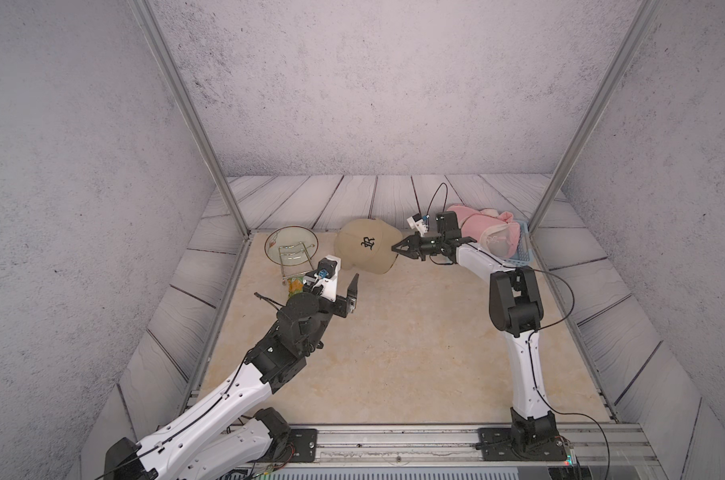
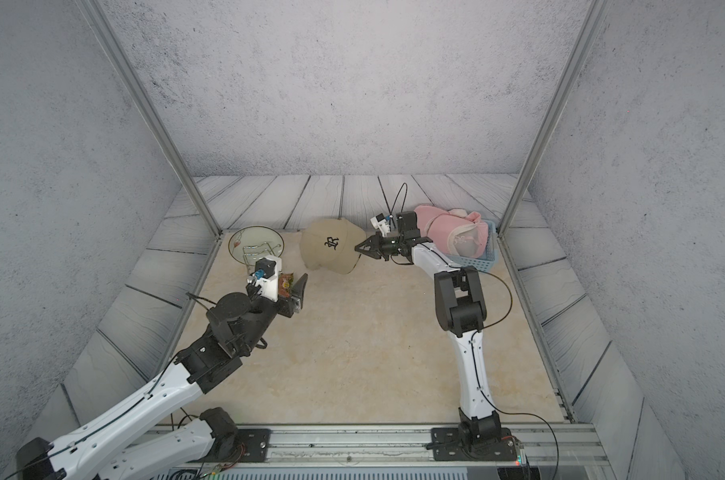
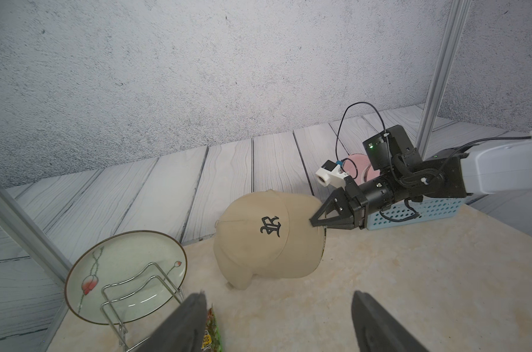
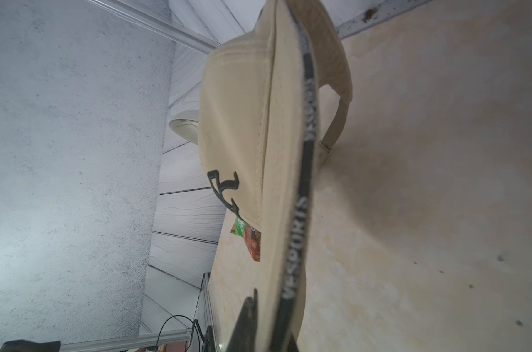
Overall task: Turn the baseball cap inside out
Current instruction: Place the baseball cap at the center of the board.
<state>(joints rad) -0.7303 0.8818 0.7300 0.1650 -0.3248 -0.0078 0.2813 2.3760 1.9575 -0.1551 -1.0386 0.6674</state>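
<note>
A beige baseball cap (image 1: pixel 367 247) (image 2: pixel 331 249) (image 3: pixel 267 237) with a black embroidered logo stands tilted near the back of the table, logo side out. Its rear strap (image 4: pixel 339 122) is down at the tabletop. My right gripper (image 1: pixel 395 248) (image 2: pixel 357 248) (image 3: pixel 312 221) (image 4: pixel 271 317) is shut on the edge of the cap's brim (image 4: pixel 289 243), which carries a black lettered trim. My left gripper (image 3: pixel 278 297) (image 1: pixel 343 279) hangs open in front of the cap, a short way off. It holds nothing.
A pale green plate (image 1: pixel 290 245) (image 3: pixel 124 274) leans in a wire rack at the back left. A snack packet (image 1: pixel 295 284) (image 3: pixel 211 332) lies by my left gripper. A blue basket (image 1: pixel 523 249) with pink cloth (image 1: pixel 477 220) stands behind my right arm. Metal posts flank the table.
</note>
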